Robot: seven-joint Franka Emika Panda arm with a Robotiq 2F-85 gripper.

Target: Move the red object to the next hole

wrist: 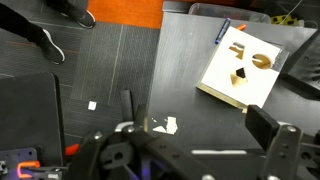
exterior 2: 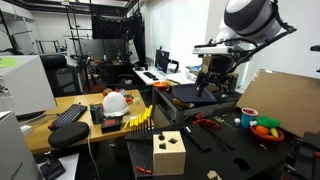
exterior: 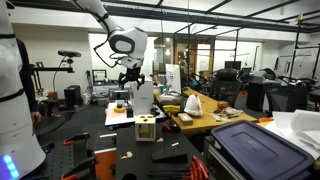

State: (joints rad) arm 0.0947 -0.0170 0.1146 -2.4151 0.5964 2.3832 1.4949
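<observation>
Left to right in an exterior view: keyboard (exterior 2: 70, 115) at the left on the wood desk, white hard hat (exterior 2: 115, 102) next to it, wooden box (exterior 2: 168, 152) near and centre on the dark table, gripper (exterior 2: 212, 80) up high, farther back and right of the box, fruit bowl (exterior 2: 265, 128) at the right edge

Wrist view, same order: paper scraps (wrist: 165, 125) on the dark table near centre, blue pen (wrist: 222, 32) beyond the box, then the box top with its shaped holes (wrist: 240, 75) at the right. The box sits right of the claw's centreline, not under it

Claw: fingers spread wide, nothing between them, well above the table and touching nothing

Red object: can't pick it out in any view. No red shows on the box top from the wrist camera. It may be sunk in one of the holes or just too small to see here, so treat its location as unconfirmed. Red bits on the table in the exterior view look like tools, not the piece

Step, my read: approach phase, pick not started, task basically at zero

Next move needs:
- translate toward the box until the box top is centred under the claw
- confirm which hole has the red piece before committing
- come straight down with fingers spread, pinch the piece, lift clear of the hole
- shift to the adjacent hole, match the shape's rotation, then release

Risk: the box looks light and loose, so an off-centre descent could shove it
</observation>
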